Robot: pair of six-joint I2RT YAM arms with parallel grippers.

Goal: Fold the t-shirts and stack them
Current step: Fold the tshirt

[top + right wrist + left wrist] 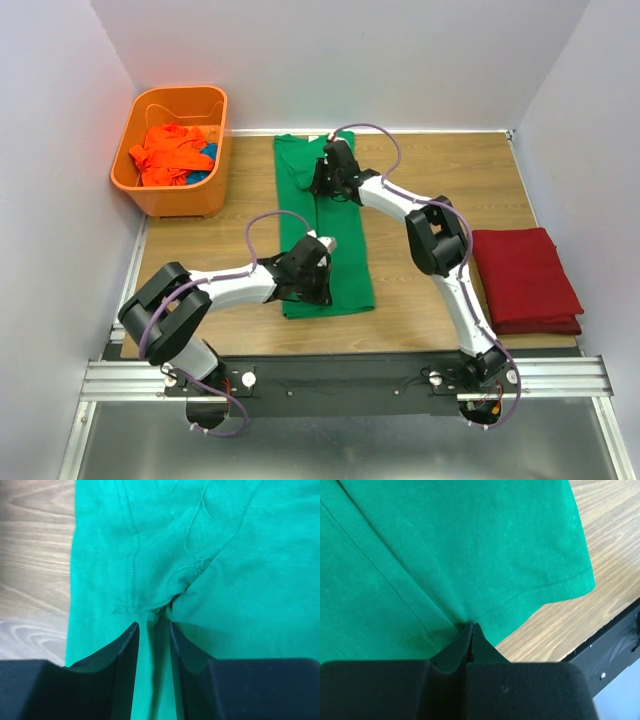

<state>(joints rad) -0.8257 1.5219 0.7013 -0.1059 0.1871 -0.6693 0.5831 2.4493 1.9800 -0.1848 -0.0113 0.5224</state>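
Note:
A bright green t-shirt (345,250) lies in a long folded strip down the middle of the table. My left gripper (318,295) is shut on its near hem (535,597), fingertips together at the cloth edge (472,626). My right gripper (325,182) is at the far end, partly open over a bunched bit of the green cloth (154,624). A dark red t-shirt (525,278) lies folded at the right. An orange t-shirt (170,155) lies crumpled in the basket.
The orange plastic basket (170,203) stands at the far left corner, with a bit of blue cloth (205,165) in it. White walls close the table on three sides. A black rail (615,640) runs along the near edge.

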